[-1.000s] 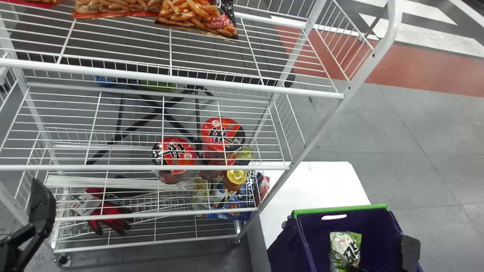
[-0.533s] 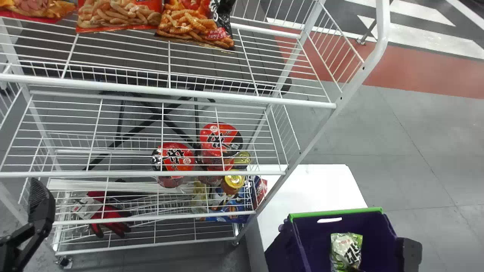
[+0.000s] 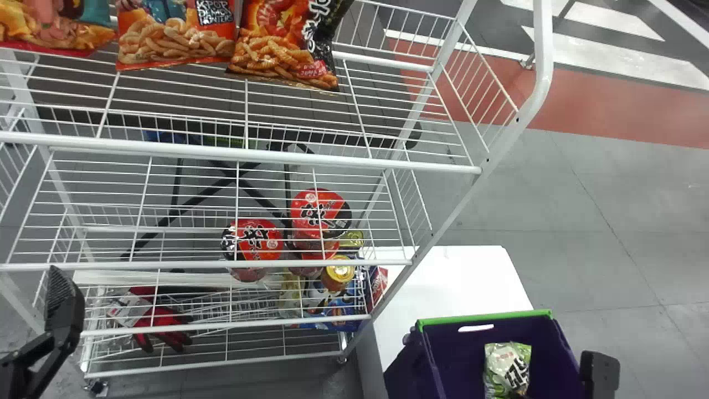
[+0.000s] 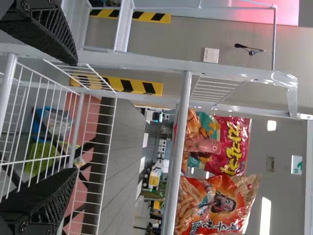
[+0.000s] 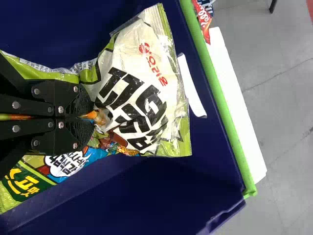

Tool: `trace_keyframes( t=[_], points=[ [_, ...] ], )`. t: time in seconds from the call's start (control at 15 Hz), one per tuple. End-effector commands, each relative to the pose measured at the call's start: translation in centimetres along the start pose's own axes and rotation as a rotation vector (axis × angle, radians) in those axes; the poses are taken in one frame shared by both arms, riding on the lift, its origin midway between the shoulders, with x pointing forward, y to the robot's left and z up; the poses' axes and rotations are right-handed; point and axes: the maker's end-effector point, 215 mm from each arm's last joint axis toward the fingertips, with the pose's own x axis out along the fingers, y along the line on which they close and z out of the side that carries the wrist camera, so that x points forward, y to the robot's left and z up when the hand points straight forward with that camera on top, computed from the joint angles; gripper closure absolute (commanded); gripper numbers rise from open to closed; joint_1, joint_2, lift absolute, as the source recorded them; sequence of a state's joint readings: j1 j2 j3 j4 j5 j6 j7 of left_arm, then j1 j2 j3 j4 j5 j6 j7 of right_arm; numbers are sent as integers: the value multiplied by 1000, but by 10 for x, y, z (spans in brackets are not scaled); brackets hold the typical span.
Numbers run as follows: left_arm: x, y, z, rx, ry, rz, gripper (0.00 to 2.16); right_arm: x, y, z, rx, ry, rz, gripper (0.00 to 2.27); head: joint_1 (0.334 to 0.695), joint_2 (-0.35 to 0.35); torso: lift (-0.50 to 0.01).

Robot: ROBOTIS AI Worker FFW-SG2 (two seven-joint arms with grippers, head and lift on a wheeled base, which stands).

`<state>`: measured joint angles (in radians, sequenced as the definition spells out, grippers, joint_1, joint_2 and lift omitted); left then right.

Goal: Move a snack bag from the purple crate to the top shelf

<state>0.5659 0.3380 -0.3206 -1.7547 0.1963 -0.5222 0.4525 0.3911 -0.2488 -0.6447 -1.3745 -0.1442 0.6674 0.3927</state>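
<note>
Red-topped tubs (image 3: 255, 239), gold-lidded jar (image 3: 339, 272) near them, red-and-black glove (image 3: 162, 320), white table (image 3: 454, 277)

Black fingers (image 4: 41, 203) stand apart before a white wire top shelf (image 4: 178, 147) where colourful snack bags (image 4: 215, 203) sit.

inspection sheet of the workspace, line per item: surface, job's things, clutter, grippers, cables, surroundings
surface: white table beside the white rack
job's things: green-and-white snack bag in the purple crate; three other snack bags on the top shelf
clutter: red-lidded cups, yellow-lidded jar, red-and-black gloves lower in the rack
grippers: left gripper open by the rack; right gripper shut on the green-and-white snack bag
cables: nothing seen
surroundings: gray floor with a red band
</note>
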Motion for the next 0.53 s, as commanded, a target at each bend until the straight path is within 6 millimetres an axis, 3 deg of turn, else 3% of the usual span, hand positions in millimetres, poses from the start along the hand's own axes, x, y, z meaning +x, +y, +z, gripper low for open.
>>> trace_keyframes(
  t=[0.0, 0.47],
  points=[
    [-1, 0, -1, 2, 2, 0, -2, 0, 0, 0, -1, -2, 0, 1966, 695, -350, -186],
    [1, -2, -1, -3, -1, 1, -2, 3, 4, -2, -3, 1, 7, 1970, 695, -350, -157]
  ],
)
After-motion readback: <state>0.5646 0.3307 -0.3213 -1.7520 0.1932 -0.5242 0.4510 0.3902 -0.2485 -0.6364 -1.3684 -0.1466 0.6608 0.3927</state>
